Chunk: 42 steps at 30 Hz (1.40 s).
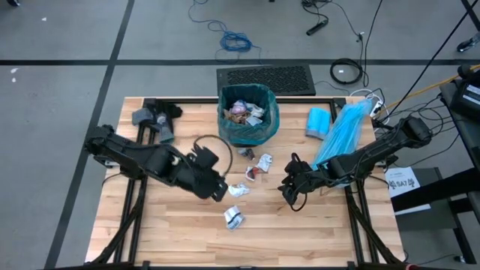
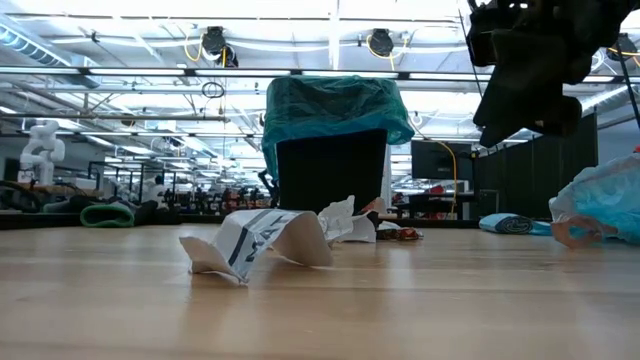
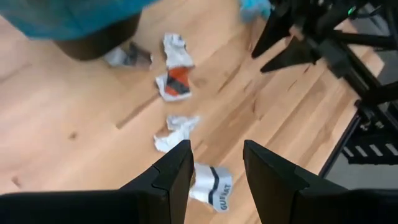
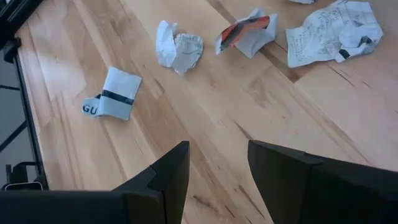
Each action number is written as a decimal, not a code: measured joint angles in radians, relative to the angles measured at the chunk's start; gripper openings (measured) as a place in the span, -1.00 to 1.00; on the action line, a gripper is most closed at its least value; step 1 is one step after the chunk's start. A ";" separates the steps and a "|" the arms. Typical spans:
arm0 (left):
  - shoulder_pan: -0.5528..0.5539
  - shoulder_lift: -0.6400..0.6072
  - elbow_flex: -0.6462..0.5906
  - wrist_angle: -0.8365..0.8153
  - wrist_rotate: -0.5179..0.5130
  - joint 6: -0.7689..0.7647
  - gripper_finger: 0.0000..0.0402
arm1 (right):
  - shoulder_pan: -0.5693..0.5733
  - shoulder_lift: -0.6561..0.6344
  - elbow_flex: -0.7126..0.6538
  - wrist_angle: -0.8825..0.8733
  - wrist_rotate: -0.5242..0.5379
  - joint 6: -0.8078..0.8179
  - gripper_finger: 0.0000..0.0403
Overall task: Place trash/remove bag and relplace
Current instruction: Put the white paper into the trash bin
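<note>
A: Left hand [image 1: 217, 189], right hand [image 1: 291, 191]: both parted, empty, above desk [image 1: 180, 232].
B: Trash [image 1: 233, 217] scattered between them; more inside teal bag [image 1: 259, 124] lining black bin [image 2: 330, 170].

Teal, black and pale wood

A dark teal crinkly plastic liner [image 1: 248, 120] covers the black square bin [image 2: 330, 172]; white crumpled wrappers [image 4: 178, 50], one black-striped [image 4: 116, 93], one orange-marked [image 4: 247, 33], lie on the light wooden slatted table [image 1: 172, 225].
</note>
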 joint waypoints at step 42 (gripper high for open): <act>0.200 0.589 0.000 0.194 0.348 0.471 -0.27 | 0.014 0.000 0.000 -0.010 -0.156 0.065 -0.23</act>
